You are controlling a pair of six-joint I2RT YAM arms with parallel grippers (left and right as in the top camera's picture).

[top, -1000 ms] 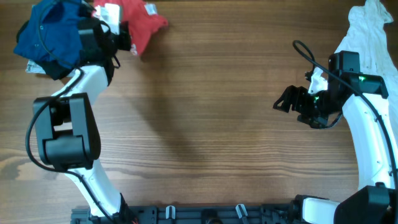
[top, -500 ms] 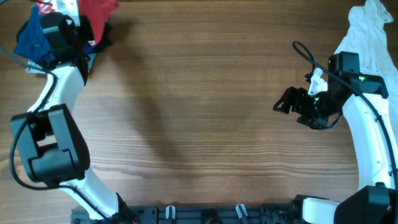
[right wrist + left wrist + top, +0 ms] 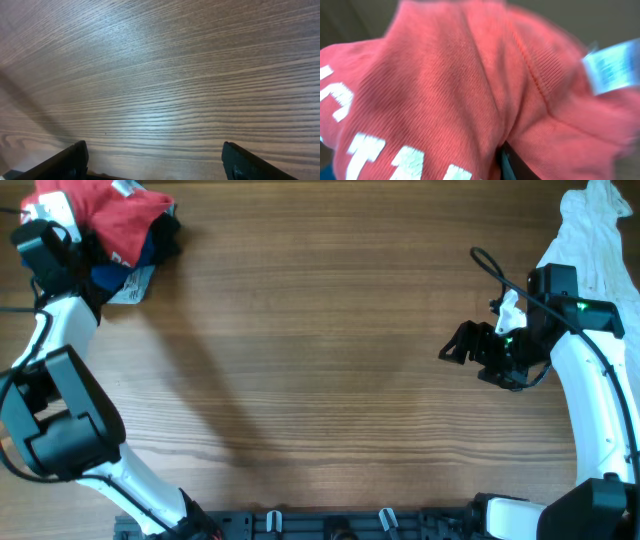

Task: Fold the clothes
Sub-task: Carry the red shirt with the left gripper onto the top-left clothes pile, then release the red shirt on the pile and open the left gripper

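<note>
Overhead, you had the red T-shirt [image 3: 105,215] bunched in a loose heap at the far left corner of the worktop [image 3: 320,380]. Its white neck label [image 3: 125,188] showed at the far edge of the heap. A blue garment [image 3: 150,245] lay dark and crumpled under the heap's right side. A pale printed garment [image 3: 130,285] stuck out onto the wood on the near side of it.

Your left arm [image 3: 60,330] reached up along the left edge, with its wrist against the heap. In the left wrist view, blurred red knit filled almost the whole frame. A stitched seam ran down the cloth, with white block lettering [image 3: 365,150] at the lower left and the label at the right edge. The cloth hid the left fingers, so you could not tell whether they were apart or clamped on it.

Your right fingers [image 3: 75,160] stood wide apart with only bare wood grain between them, gripping nothing, right of the worktop's centre. A long white garment [image 3: 600,230] lay rumpled at the far right corner, trailing along the right edge just beside your right arm [image 3: 590,380] and well apart from the red heap.
</note>
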